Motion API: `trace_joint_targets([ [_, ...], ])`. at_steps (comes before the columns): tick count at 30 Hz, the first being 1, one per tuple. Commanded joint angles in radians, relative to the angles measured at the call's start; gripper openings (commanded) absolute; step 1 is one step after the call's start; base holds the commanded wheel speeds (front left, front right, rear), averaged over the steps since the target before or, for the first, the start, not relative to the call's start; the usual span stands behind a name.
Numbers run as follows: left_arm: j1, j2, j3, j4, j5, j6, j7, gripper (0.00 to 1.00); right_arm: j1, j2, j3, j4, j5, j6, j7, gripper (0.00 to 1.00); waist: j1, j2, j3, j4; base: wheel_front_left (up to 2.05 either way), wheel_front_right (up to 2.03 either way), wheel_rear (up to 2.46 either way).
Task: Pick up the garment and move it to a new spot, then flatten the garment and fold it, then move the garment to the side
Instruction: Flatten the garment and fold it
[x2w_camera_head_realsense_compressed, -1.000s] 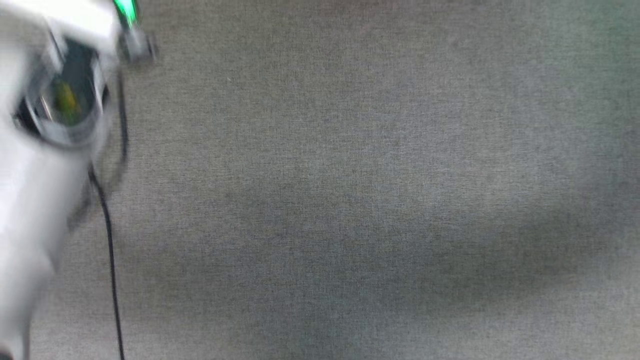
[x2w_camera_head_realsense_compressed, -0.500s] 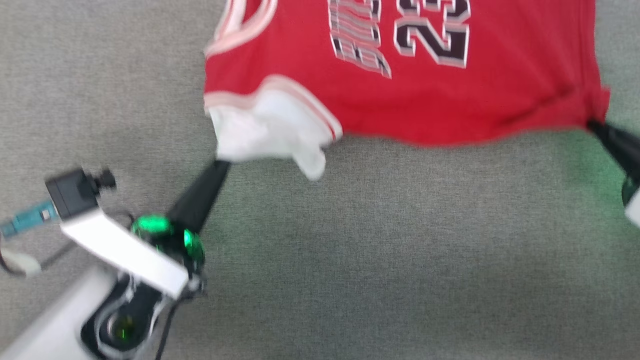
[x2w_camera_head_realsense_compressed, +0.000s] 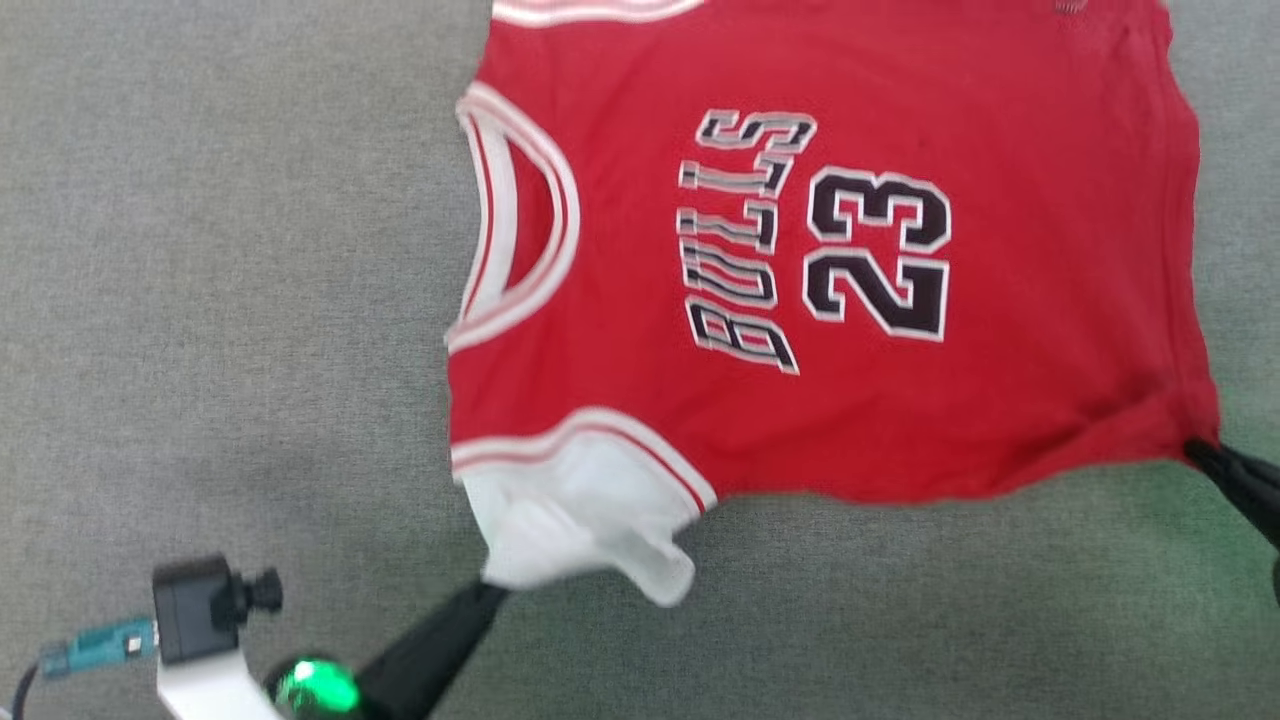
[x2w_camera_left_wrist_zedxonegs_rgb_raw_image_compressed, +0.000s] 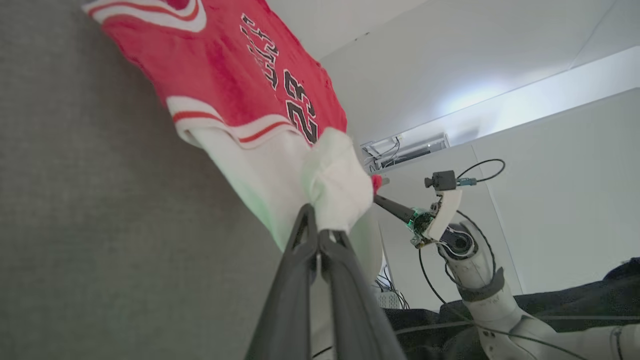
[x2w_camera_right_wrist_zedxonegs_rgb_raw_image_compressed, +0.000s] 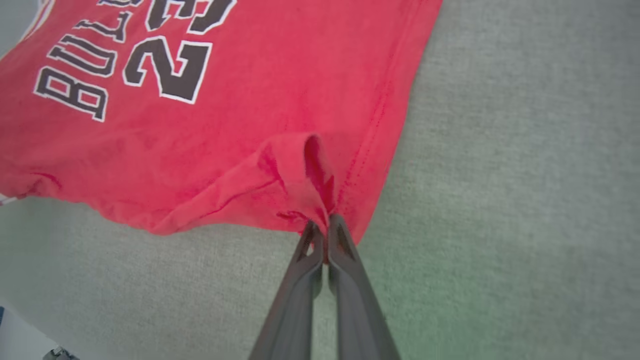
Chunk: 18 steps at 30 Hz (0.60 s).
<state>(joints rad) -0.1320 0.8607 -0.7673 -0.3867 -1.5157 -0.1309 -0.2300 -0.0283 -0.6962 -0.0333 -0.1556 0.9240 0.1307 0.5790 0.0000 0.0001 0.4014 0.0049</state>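
Over the mat (x2w_camera_head_realsense_compressed: 200, 250), left gripper (x2w_camera_left_wrist_zedxonegs_rgb_raw_image_compressed: 314, 222) and right gripper (x2w_camera_right_wrist_zedxonegs_rgb_raw_image_compressed: 324, 227) pinching garment (x2w_camera_head_realsense_compressed: 850, 200) corners at fingertips, we should lower it taut.

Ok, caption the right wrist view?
Right claw pinching a corner of the soft red fabric garment over grey textile surface.

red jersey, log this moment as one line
item: soft red fabric jersey | left gripper: shut on its white corner | right gripper: shut on its red corner
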Motion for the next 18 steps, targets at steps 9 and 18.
trace_joint_targets([
  [9,0.038,0.057,-0.013,-0.124,0.025,0.001,-0.004,0.00,0.088,0.042,-0.115,-0.075,0.000,0.000,0.056,0.00,0.0000,-0.0001,-0.010,-0.001,0.00,0.00,0.00],
  [18,-0.144,-0.009,0.043,-0.046,-0.060,0.001,0.059,0.00,-0.033,0.078,-0.107,-0.038,-0.014,0.000,0.070,0.00,0.0000,-0.0001,0.013,-0.017,0.00,0.00,0.00],
])
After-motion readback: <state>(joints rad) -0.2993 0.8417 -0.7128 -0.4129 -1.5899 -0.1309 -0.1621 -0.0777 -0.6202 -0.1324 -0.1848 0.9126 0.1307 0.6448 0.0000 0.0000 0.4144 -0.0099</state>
